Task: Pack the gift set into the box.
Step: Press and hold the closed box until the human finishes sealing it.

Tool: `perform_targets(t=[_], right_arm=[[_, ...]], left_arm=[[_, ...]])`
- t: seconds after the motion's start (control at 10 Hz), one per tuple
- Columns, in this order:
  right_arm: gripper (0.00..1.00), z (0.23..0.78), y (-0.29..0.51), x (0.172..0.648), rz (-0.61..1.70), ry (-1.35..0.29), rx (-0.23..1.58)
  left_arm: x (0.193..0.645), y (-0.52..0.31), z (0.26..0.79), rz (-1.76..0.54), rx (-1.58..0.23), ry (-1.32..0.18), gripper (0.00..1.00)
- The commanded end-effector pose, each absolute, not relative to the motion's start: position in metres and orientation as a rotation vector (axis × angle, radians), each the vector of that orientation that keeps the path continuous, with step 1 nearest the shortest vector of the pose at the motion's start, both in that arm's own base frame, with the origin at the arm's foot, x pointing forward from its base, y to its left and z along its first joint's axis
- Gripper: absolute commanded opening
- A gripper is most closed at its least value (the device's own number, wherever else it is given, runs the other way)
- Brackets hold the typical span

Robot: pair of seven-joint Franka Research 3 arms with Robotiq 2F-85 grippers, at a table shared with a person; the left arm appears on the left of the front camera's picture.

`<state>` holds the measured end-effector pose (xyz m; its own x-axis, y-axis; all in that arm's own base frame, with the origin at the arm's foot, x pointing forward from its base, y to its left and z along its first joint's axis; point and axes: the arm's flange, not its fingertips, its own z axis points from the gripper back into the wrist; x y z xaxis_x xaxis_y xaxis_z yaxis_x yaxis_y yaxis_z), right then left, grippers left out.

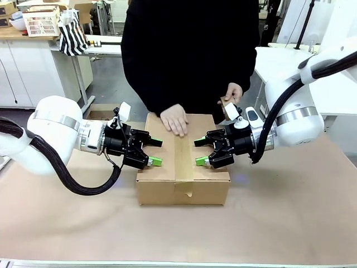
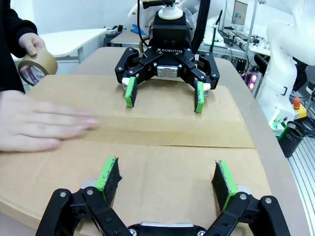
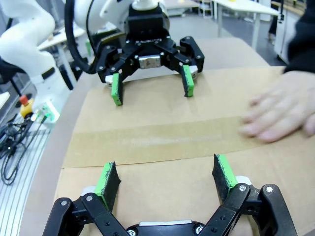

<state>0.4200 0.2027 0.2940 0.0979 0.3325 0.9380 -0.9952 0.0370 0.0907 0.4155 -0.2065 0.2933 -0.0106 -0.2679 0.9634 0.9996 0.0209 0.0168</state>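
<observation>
The table [image 1: 290, 206] is covered in brown paper and carries everything in front of me. A person in a black top [image 1: 189, 50] stands at its far side, directly across from me. The box [image 1: 183, 167] sits at the middle of the table, near the far edge, its top flaps closed flat and a strip of brown tape [image 1: 183, 153] running along the centre seam from the far side toward me and over the near face. The gift set itself is out of sight with the flaps shut. My left arm [image 1: 56, 131] comes in low from the left, my right arm [image 1: 293, 114] from the right, both laid nearly level over the box. My left gripper [image 1: 157, 151] hovers over the left flap, fingers spread wide, holding nothing; whether the green pads [image 2: 109, 173] touch the cardboard I cannot tell. My right gripper [image 1: 199, 152] faces it over the right flap, likewise spread wide and empty, the taped seam lying between the two. The person's one hand [image 1: 175, 120] lies flat on the far end of the box top, on the seam. The other hand [image 1: 233, 92] is just beside the far right corner, holding a roll of brown tape [image 2: 37, 65].
</observation>
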Motion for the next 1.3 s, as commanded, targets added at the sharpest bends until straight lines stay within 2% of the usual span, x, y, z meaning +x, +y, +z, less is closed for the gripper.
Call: perform_targets(t=[0.0,1.2], right_arm=[[1.00,0.2914,0.2022,0.4179,1.264,-0.913,0.978],[1.00,0.2914,0.2022,0.4179,1.264,-0.913,0.978]], left_arm=[[0.4141,-0.2056,0.2916,-1.329,-0.977,-1.032,1.00],[0.4141,-0.2056,0.2916,-1.329,-0.977,-1.032,1.00]])
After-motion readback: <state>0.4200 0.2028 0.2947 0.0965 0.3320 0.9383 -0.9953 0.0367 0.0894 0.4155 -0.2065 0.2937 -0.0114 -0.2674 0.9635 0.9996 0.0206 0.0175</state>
